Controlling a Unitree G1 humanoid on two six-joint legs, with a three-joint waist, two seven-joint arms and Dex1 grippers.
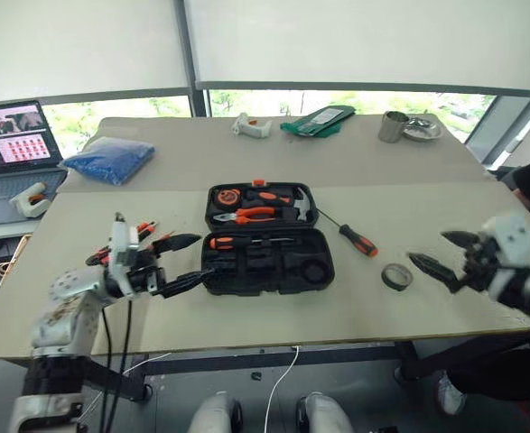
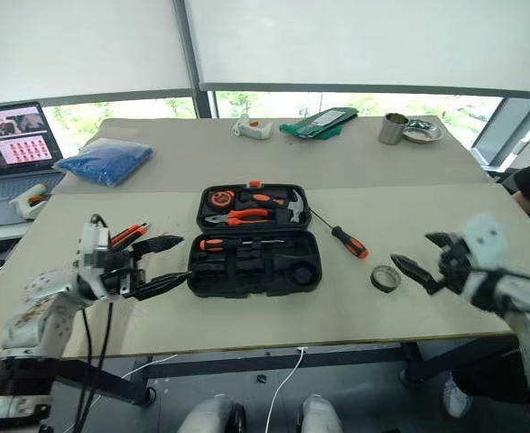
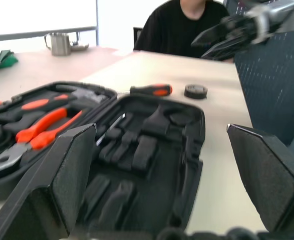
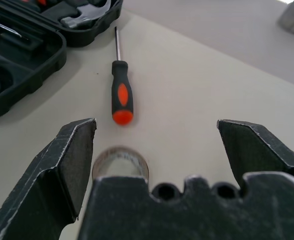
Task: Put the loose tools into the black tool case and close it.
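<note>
1. Left gripper [image 1: 185,262]: fingers spread, empty, just left of the case.
2. Right gripper [image 1: 436,255]: fingers spread, empty, beside the tape roll [image 1: 396,276].
3. Black tool case [image 1: 266,240] lies open mid-table; one screwdriver [image 1: 349,234] loose to its right.

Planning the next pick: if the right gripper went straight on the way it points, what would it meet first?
Probably the grey tape roll, just ahead of the open right gripper; the screwdriver lies farther on.
</note>
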